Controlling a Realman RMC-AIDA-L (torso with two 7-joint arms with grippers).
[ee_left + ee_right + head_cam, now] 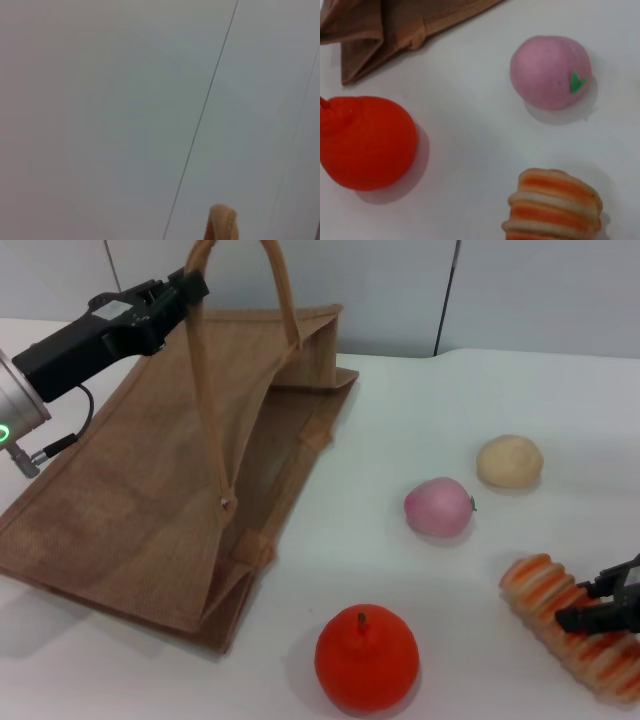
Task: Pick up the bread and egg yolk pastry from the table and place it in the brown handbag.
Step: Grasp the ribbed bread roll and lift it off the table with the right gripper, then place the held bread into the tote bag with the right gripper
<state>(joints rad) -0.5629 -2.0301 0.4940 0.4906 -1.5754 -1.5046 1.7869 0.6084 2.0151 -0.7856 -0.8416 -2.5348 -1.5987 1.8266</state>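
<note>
The bread point(575, 625), a ridged loaf with orange and pale cross stripes, lies on the white surface point(520, 390) at the near right, running diagonally toward the corner; the right tool point(608, 608) sits at its middle, black fingers point(585, 618) over the loaf, though whether they are clenched on it or merely spread around it cannot be told. In the right wrist view one striped end of the bread point(554, 206) shows, resting on the surface point(465, 140).

The egg yolk pastry point(510, 461), a smooth pale tan ball, sits farther back on the right, well apart from the bread; just beside it, toward the middle, is a pink ball point(438, 507) with a small green mark, seen also from the right wrist point(550, 71). A round orange-red fruit point(366, 657) stands near the front centre, apart from the rest; the right wrist view shows it too point(366, 141).

The brown handbag point(130, 500) lies on its side across the left half, mouth facing right; a corner of it point(365, 30) reaches the right wrist view. The left tool point(188, 288) is clenched on the bag's raised handle point(205, 390), holding that loop up above the bag; the left wrist view shows only a pale wall and the tip of the handle point(221, 223).
</note>
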